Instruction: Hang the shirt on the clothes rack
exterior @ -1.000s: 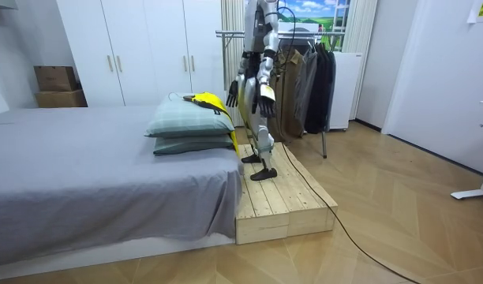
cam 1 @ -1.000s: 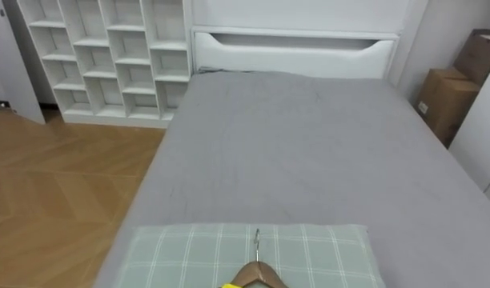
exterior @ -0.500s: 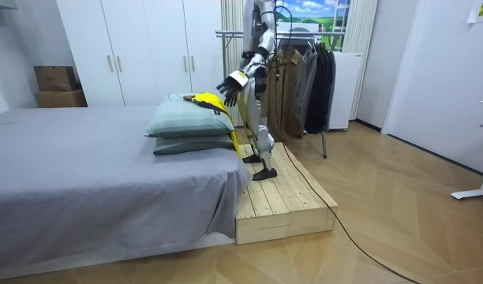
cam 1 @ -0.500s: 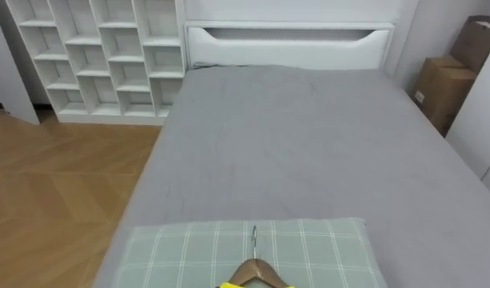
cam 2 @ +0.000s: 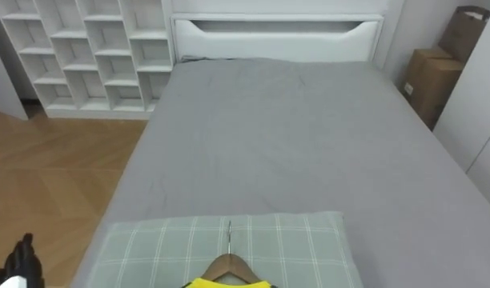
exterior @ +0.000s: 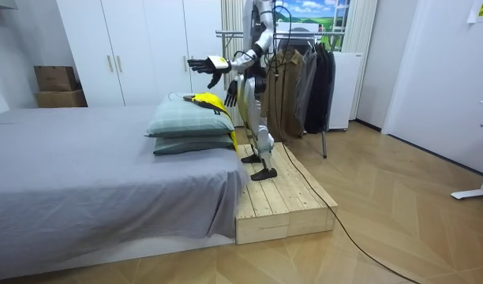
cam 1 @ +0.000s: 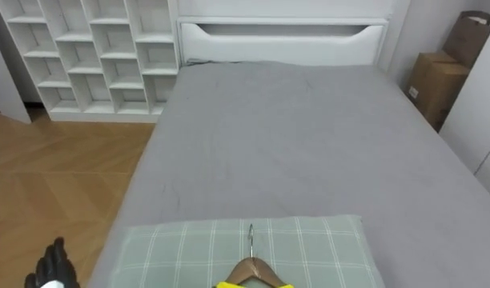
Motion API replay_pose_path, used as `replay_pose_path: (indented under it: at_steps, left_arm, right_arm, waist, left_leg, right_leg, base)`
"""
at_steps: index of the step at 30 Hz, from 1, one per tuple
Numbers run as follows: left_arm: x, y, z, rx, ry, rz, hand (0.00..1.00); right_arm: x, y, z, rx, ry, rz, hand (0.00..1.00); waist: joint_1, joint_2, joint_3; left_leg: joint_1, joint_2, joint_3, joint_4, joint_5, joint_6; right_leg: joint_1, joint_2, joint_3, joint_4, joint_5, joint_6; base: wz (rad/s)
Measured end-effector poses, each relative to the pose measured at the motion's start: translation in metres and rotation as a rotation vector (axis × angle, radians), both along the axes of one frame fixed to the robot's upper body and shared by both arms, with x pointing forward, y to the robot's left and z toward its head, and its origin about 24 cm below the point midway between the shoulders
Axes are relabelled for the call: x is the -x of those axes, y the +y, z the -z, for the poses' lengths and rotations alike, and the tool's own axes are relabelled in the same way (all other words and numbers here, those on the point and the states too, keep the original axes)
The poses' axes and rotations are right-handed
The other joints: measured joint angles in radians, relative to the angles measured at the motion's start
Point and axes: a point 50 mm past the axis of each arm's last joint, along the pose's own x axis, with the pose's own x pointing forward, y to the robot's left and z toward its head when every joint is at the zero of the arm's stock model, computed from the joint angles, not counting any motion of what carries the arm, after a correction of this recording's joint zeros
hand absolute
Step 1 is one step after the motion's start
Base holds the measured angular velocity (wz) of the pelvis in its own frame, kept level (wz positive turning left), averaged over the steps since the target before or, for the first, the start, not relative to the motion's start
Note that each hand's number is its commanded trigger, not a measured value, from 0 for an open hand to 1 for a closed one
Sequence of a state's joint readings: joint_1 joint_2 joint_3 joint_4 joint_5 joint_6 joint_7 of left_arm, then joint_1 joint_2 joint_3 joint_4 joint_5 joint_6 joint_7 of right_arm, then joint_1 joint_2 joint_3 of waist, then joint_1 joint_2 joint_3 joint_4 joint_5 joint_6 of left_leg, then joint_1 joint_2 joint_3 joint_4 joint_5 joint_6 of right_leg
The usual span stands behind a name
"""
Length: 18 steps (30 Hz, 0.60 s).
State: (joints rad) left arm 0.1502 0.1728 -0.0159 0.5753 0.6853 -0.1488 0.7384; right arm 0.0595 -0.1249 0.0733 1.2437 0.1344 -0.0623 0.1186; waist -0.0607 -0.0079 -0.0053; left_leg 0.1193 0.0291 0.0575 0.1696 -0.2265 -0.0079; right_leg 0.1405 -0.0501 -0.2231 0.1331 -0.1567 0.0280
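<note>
A yellow garment (exterior: pixel 211 102) on a wooden hanger (cam 1: pixel 253 270) lies on the green checked pillow (cam 1: pixel 173 248), the hanger's metal hook (cam 2: pixel 228 234) pointing up the bed. I stand on a wooden platform (exterior: pixel 281 201) at the pillow end of the bed. My left hand (cam 1: pixel 51 267) is held out in front at waist height, open with fingers spread, left of the pillow and apart from the garment. In the room view it hovers above the pillows as the left hand (exterior: pixel 204 65). Down at my side, the right hand (exterior: pixel 230 94) hangs with relaxed fingers.
The grey bed (cam 1: pixel 309 144) stretches ahead to a white headboard (cam 1: pixel 281 36). White cube shelves (cam 1: pixel 93 56) stand at the far left and cardboard boxes (cam 1: pixel 433 84) at the far right. Behind me is a clothes rack (exterior: pixel 305 79) with dark clothes on it.
My left arm has swung up from my side to waist height over the pillows, and the hand has come into the eye view's lower left. The view has shifted slightly.
</note>
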Motion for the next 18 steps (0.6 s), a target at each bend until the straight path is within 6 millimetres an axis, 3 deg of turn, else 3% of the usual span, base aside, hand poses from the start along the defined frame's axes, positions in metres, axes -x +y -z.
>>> replay_pose_path:
  at_steps: [6,18]
  left_arm:
    - [-0.006,-0.015,0.000,0.002,0.056,0.113,0.00]
    - [-0.002,-0.033,0.008,0.021,0.124,0.217,0.00]
  right_arm:
    - [0.000,0.000,0.000,-0.005,-0.001,-0.002,0.00]
    - [-0.001,-0.005,-0.001,0.000,-0.009,0.004,0.00]
  waist:
    - [-0.005,0.002,0.0003]
    - [-0.018,0.014,0.0021]
  left_leg:
    - [0.013,0.000,0.022,0.000,0.001,0.001]
    - [0.005,0.001,0.030,-0.004,0.000,0.001]
  right_leg:
    - [0.003,0.000,0.023,0.000,0.000,0.000]
    - [-0.012,0.001,0.028,0.003,0.001,0.001]
  base:
    - [-0.11]
    - [-0.01]
